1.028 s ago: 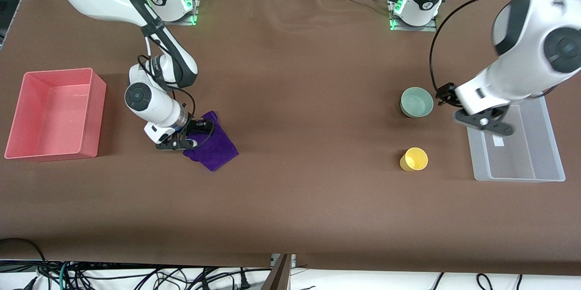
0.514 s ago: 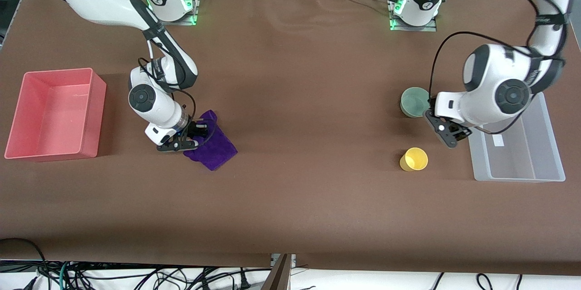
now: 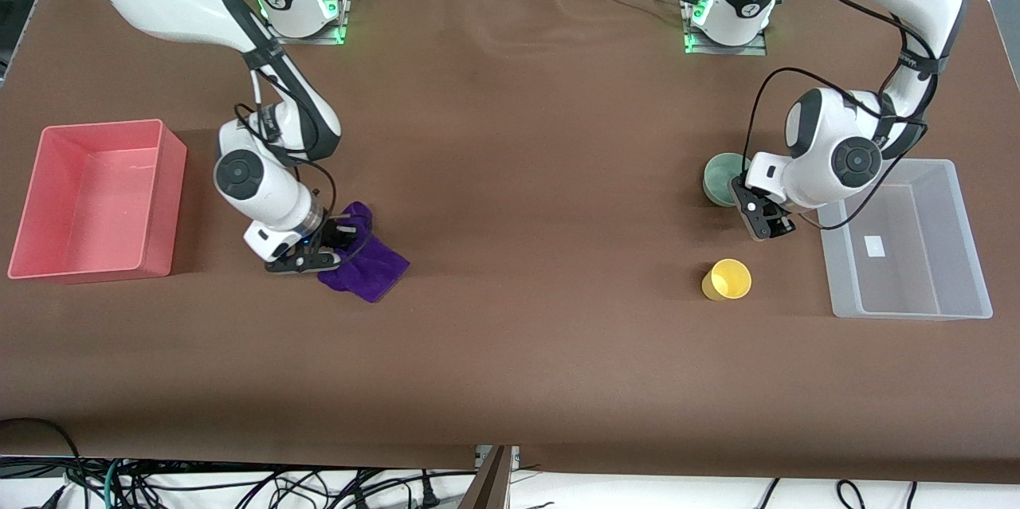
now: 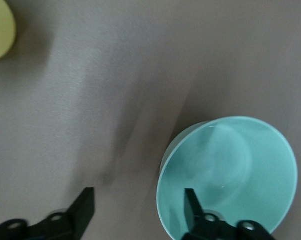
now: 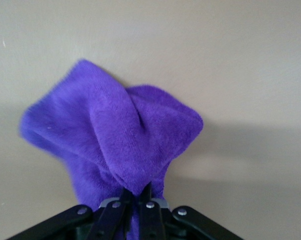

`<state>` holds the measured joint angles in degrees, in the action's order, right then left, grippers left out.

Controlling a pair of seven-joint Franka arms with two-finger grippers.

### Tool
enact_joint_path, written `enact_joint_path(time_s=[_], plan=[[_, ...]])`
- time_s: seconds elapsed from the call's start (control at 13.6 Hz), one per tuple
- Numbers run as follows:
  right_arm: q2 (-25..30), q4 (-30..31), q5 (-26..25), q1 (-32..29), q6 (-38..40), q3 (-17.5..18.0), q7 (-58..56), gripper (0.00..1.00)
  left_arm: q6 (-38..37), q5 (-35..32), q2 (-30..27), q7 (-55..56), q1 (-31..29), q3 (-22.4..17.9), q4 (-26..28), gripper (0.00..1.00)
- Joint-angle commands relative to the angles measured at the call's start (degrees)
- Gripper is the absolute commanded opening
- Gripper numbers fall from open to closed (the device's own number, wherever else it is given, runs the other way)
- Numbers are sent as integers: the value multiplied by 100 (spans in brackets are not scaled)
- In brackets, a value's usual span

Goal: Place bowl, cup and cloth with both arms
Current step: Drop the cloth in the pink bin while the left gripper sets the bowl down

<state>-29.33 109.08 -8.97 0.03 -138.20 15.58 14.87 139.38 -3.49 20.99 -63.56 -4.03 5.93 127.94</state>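
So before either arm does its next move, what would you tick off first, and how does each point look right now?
1. Right gripper shut on the purple cloth: ok, a fold is pinched between its jaws.
2. Pink bin open for the cloth: ok, nothing shows inside it.
3. Left gripper open at the mint-green bowl: ok, one jaw stands inside the rim, one outside.
4. Bowl gripped: not ok, the jaws are not yet closed on the rim.
5. Clear bin ready: ok, only a small white label shows in it.
6. Yellow cup upright and out of the way: ok, it stands apart, nearer to the front camera than the bowl.
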Motion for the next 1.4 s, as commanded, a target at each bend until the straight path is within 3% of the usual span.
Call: enact_joint_path(time_s=[0.0, 0.07, 0.29, 0.51, 0.66, 0.88, 1.1, 1.32], plan=[[279, -1235, -52, -82, 1947, -98, -596, 0, 475, -73, 195, -297, -54, 49, 133, 14], [314, -1710, -52, -82, 2720, -247, -956, 0, 546, -73, 221, -402, -71, 49, 152, 0], [673, -2714, -26, -170, 4603, -993, -2657, 0, 547, -73, 125, -701, -98, 49, 55, 0], [981, -2928, 10, -293, 5749, -1819, -4015, 0, 294, -73, -191, -833, -89, 49, -189, 0], [939, -2814, -8, -529, 5708, -2294, -4656, 0, -660, -73, -262, -860, -98, 40, -890, 0], [850, -2183, 36, -776, 4945, -2989, -5633, 0, -2323, -90, -43, -1052, -316, -21, -2261, 0], [771, -1681, 54, -1005, 4321, -3184, -5977, 0, -2521, -791, 439, -1492, -1088, -100, -3019, 0], [736, -1312, 168, -1049, 3959, -3333, -5995, 0, -2146, -863, 1098, -1764, -1722, -100, -3389, 0]])
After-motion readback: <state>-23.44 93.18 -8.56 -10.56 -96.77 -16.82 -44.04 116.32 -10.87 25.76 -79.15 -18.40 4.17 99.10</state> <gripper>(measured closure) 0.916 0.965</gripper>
